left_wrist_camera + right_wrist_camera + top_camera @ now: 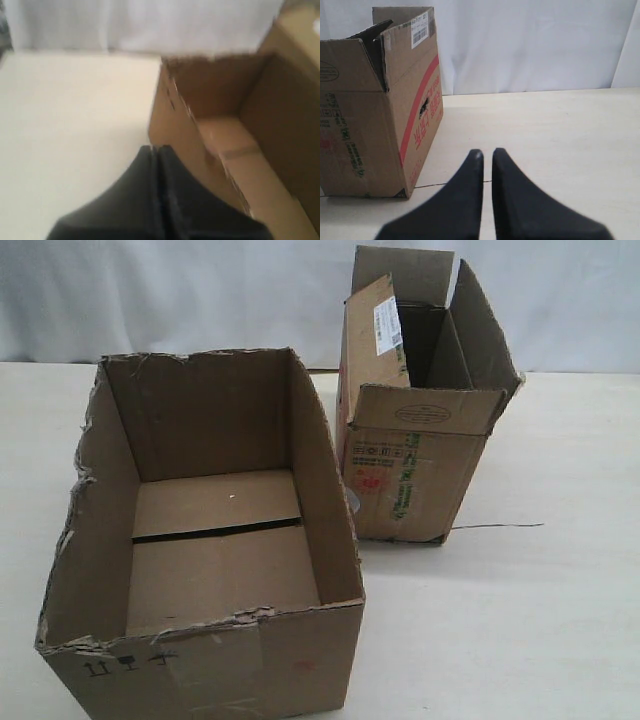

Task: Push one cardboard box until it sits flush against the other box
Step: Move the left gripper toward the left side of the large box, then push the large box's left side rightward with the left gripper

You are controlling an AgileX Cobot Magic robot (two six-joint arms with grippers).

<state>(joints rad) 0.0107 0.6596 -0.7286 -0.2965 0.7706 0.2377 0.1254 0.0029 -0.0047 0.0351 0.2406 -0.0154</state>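
1. L gripper [156,149]: fingers pressed together, nothing between them. The pic is blurred. The tip is in the air, clear of the cardboard box [172,120].
2. R gripper [487,152]: fingers nearly together with only a thin slit, and it holds nothing. It points over the bare table [560,135]. The other box [375,110] stands off to one side, apart from the tips.
3. Ext. view: the cardboard box [215,420] stands front-left on the table [540,620], top open, rim torn.
4. The other box [405,475] stands behind-right, flaps up, white label [387,322] on one flap, turned at an angle to the first.
5. The boxes are not flush. At the back a gap of table shows between them. At the front they come close; I cannot tell if they touch.
6. A thin dark thread [495,527] lies on the table by the foot of the other box.
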